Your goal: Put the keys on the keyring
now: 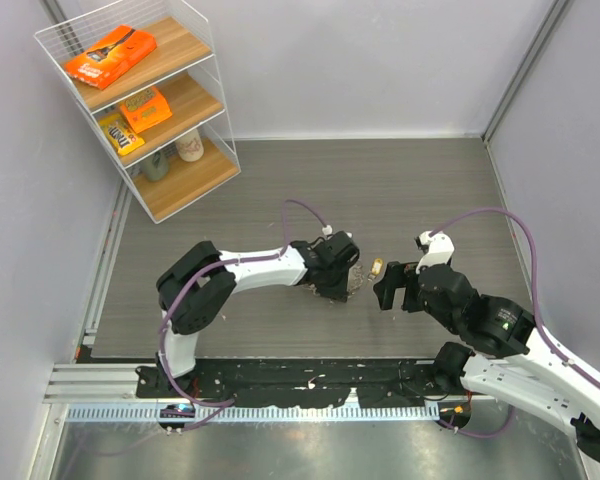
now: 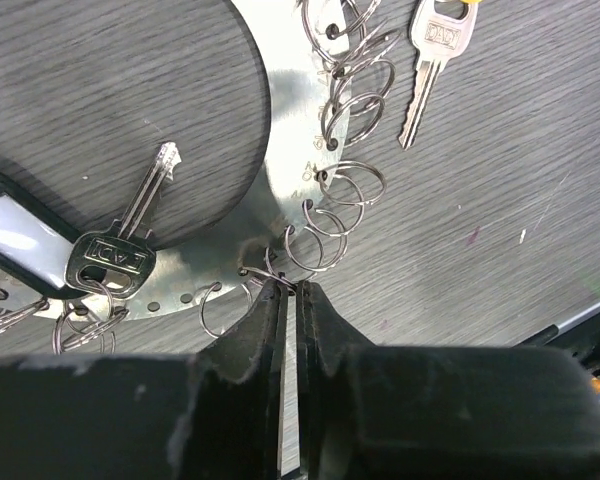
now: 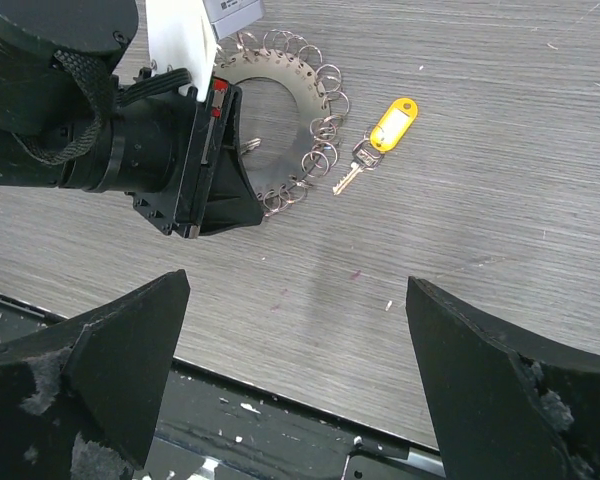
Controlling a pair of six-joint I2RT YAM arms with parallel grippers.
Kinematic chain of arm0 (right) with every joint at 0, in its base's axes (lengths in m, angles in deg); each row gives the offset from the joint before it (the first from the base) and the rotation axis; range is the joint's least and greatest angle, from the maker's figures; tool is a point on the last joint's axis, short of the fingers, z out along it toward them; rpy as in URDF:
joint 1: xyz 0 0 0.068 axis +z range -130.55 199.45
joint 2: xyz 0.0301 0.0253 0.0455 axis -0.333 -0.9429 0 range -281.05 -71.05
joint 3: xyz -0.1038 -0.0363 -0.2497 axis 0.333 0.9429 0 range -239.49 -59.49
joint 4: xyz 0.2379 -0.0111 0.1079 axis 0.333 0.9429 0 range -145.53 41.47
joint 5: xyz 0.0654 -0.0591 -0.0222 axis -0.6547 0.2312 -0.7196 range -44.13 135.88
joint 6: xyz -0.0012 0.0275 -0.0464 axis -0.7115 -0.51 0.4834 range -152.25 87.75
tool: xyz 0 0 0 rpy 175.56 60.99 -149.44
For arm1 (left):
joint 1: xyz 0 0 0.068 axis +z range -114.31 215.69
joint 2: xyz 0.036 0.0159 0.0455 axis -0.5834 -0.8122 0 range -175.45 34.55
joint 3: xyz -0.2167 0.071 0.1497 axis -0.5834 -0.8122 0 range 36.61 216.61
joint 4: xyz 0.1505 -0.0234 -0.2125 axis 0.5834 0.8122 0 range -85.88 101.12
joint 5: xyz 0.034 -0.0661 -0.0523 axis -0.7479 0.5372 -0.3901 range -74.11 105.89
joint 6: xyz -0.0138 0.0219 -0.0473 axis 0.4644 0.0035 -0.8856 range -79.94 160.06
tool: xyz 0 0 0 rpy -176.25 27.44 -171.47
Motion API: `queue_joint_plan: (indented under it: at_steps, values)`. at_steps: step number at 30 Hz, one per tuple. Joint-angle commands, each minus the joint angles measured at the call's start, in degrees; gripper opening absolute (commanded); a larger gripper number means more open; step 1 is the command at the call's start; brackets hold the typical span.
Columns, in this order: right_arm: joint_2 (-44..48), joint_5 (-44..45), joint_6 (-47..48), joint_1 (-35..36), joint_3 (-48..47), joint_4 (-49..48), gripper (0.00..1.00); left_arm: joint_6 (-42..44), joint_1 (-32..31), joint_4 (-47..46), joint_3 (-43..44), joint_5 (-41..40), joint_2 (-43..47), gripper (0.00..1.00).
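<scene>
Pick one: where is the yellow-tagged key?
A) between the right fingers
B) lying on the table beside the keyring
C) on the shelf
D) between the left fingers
B: the yellow-tagged key lies on the table beside the keyring. The right fingers stand wide open with nothing between them, and the left fingers pinch only one of the small wire rings on the keyring's edge.

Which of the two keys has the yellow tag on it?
The key lying on the table outside the keyring; the other key points into the keyring's open centre.
</scene>
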Motion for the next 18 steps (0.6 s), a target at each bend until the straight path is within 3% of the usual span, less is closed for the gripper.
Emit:
queue_joint_plan:
  at_steps: [1,3,18]
  values:
    - [-0.05,-0.41,-0.01,-0.13,-0.75,-2.29,0.97,-0.29,0.74,-2.34,-3.0,0.59,1.77,0.06]
    - [-0.32,-0.76,-0.1,-0.13,-0.75,-2.64,0.97,-0.2,0.91,-2.78,-4.05,0.68,2.56,0.0]
    - [-2.51,-3.14,0.25,-0.13,-1.54,-4.31,0.98,4.72,0.91,-4.8,-10.73,0.5,12.84,0.0]
